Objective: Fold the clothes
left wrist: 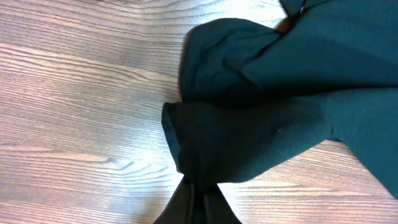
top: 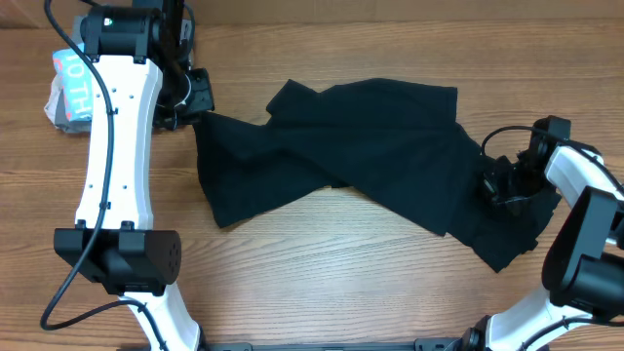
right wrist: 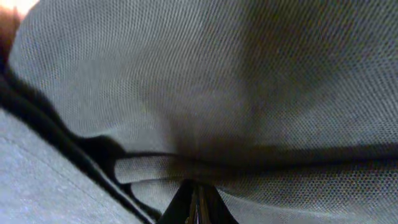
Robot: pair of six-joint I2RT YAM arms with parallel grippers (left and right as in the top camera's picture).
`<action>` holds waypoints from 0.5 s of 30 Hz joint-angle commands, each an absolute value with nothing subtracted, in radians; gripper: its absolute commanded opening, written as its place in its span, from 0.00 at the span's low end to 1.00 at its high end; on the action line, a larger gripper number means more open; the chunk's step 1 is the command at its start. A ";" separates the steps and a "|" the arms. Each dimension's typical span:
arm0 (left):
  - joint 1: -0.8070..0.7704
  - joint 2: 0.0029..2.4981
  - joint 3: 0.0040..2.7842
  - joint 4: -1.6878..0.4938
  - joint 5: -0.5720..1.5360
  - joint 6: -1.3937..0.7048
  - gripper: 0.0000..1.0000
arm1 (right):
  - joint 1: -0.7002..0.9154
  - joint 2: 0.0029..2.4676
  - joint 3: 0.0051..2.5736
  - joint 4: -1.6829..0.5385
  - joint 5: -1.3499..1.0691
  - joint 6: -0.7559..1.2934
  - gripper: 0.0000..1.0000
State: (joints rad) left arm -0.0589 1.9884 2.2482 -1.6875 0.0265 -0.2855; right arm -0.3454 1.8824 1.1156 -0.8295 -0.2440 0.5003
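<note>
No fold done; I noted black T-shirt (top: pixel 370 146) rumpled on desk (top: pixel 322 283), left claw (top: pixel 198 114) and right claw (top: pixel 489 183) both pinching its edges.

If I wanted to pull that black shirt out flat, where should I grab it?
Probably by its two far ends, coming in from the sides. The black shirt lies bunched in a long band across the table, so the thin edges at each end pinch easily. The left fingers and right fingers are shut on just those ends.
</note>
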 commanded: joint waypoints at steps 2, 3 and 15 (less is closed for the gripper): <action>-0.058 2.000 2.247 -1.690 0.019 -0.292 0.04 | -0.363 2.035 1.099 -0.733 -0.100 0.572 0.04; -0.058 2.000 2.247 -1.690 0.018 -0.292 0.04 | -0.374 2.051 1.100 -0.722 -0.081 0.596 0.04; -0.014 2.000 2.247 -1.689 0.015 -0.292 0.04 | -0.673 2.093 1.394 -0.918 0.137 0.649 0.04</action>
